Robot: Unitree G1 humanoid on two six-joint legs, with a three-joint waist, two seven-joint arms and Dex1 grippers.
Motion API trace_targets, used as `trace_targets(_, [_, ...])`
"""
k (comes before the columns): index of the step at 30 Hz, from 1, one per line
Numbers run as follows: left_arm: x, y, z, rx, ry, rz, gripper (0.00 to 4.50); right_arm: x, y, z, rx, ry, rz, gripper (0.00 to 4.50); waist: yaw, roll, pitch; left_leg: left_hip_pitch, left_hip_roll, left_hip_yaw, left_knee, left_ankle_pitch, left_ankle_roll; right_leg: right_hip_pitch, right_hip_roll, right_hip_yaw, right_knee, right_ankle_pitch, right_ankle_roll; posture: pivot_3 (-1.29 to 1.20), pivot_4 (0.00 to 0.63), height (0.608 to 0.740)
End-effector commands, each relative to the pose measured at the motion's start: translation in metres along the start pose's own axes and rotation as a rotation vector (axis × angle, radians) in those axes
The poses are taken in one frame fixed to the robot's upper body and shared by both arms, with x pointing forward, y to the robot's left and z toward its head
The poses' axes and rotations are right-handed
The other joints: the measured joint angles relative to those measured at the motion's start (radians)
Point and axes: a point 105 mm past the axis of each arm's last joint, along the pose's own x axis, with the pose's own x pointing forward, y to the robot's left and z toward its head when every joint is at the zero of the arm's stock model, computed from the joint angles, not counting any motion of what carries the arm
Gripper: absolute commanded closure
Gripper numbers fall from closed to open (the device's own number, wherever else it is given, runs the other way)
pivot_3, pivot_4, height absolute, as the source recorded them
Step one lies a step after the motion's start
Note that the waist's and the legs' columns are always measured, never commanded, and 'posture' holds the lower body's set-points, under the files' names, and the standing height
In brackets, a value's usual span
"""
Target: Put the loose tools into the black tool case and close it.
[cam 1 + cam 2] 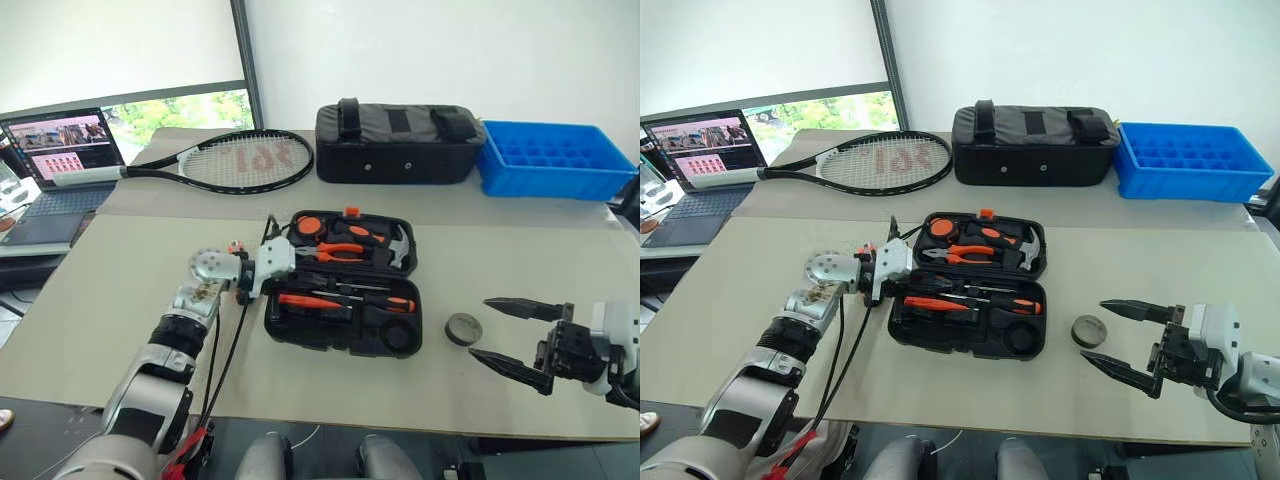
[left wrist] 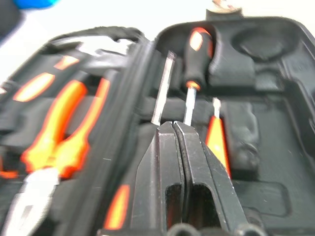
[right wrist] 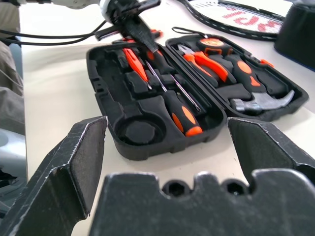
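Lying open at the centre of the frame, the black tool case rests on the surface, its recesses holding screwdrivers, pliers and a hammer. The left gripper hovers over the case's left edge, fingers pressed together, seemingly gripping nothing. At lower right the right gripper stands with fingers spread wide, empty, beside a small round tape.

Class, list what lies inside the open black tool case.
Black tool case: near half holds screwdrivers and a slim orange tool; far half pliers and a hammer. The left gripper covers part.
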Motion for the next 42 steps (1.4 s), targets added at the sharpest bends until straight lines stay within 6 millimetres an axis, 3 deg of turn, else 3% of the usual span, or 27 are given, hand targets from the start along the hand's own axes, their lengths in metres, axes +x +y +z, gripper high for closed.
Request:
trace_targets(1, [-0.065, 0.055, 0.013, -0.107, -0.022, 0.582, 3.34, 0.009, -0.005, 0.017, -0.044, -0.070, 0.032, 0.00, -0.012, 0.000, 0.001, 0.000, 0.001, 0.000, 0.000, 0.000, 0.000, -0.001, 0.000, 0.001, 0.001, 0.000, 0.000, 0.00, 0.150, 0.707])
trace_targets(5, [-0.090, 0.059, -0.003, -0.246, 0.048, 0.892, 1.86, 0.016, -0.010, 0.024, -0.054, -0.106, 0.057, 0.00, -0.016, 0.000, 0.000, 0.001, 0.002, -0.003, 0.000, 0.000, 0.000, 0.000, 0.001, -0.001, 0.002, 0.000, -0.001, 0.00, 0.150, 0.707])
trace_targets(6, [-0.093, 0.054, -0.015, -0.294, 0.095, 0.959, 1.44, 0.020, -0.013, 0.027, -0.059, -0.124, 0.069, 0.00, -0.015, 0.000, 0.000, 0.001, 0.002, -0.003, 0.000, 0.000, 0.000, 0.001, 0.000, -0.001, 0.003, 0.000, -0.001, 0.00, 0.150, 0.707])
trace_targets(11, [-0.081, 0.036, -0.043, -0.466, 0.219, 1.067, 0.09, 0.031, -0.022, 0.040, -0.095, -0.152, 0.122, 0.00, 0.005, -0.001, 0.000, 0.001, -0.001, -0.002, 0.002, 0.000, 0.000, 0.001, -0.002, 0.000, 0.002, 0.002, 0.000, 0.00, 0.150, 0.707])
trace_targets(18, [-0.073, 0.029, -0.067, -0.616, 0.339, 1.148, 0.09, 0.035, -0.026, 0.060, -0.133, -0.165, 0.163, 0.00, 0.011, -0.001, 0.001, 0.000, -0.002, -0.004, 0.001, 0.000, 0.000, 0.000, -0.001, 0.000, 0.001, 0.002, -0.001, 0.00, 0.150, 0.707])
trace_targets(27, [-0.056, 0.012, -0.085, -0.827, 0.421, 1.133, 0.09, 0.034, -0.027, 0.061, -0.135, -0.153, 0.170, 0.00, 0.006, -0.001, 0.000, 0.000, -0.002, -0.004, 0.001, 0.000, -0.001, 0.001, -0.001, 0.000, 0.001, 0.002, -0.001, 0.00, 0.150, 0.707])
trace_targets(30, [-0.060, 0.011, -0.090, -0.874, 0.453, 1.181, 0.82, 0.033, -0.027, 0.061, -0.126, -0.158, 0.160, 0.00, 0.006, 0.000, 0.000, 0.000, -0.003, -0.004, 0.001, 0.000, -0.001, 0.001, -0.002, 0.000, 0.001, 0.002, 0.000, 0.00, 0.150, 0.707])
trace_targets(36, [-0.071, 0.015, -0.089, -0.826, 0.503, 1.238, 2.83, 0.028, -0.029, 0.054, -0.106, -0.160, 0.141, 0.00, 0.005, 0.000, 0.000, 0.001, -0.003, -0.004, 0.001, 0.000, -0.001, 0.001, -0.002, 0.000, 0.001, 0.002, 0.000, 0.00, 0.150, 0.707])
trace_targets(41, [-0.086, 0.025, -0.082, -0.754, 0.468, 1.270, 2.84, 0.024, -0.030, 0.046, -0.085, -0.155, 0.120, 0.00, 0.003, 0.000, 0.000, 0.001, -0.002, -0.004, 0.001, 0.000, -0.001, 0.001, -0.001, 0.000, 0.001, 0.002, 0.000, 0.00, 0.150, 0.707])
trace_targets(42, [-0.089, 0.033, -0.073, -0.670, 0.433, 1.255, 2.84, 0.022, -0.029, 0.044, -0.082, -0.151, 0.116, 0.00, 0.002, 0.000, 0.000, 0.001, -0.002, -0.004, 0.000, 0.000, -0.001, 0.001, -0.001, 0.001, 0.001, 0.002, -0.001, 0.00, 0.150, 0.707])
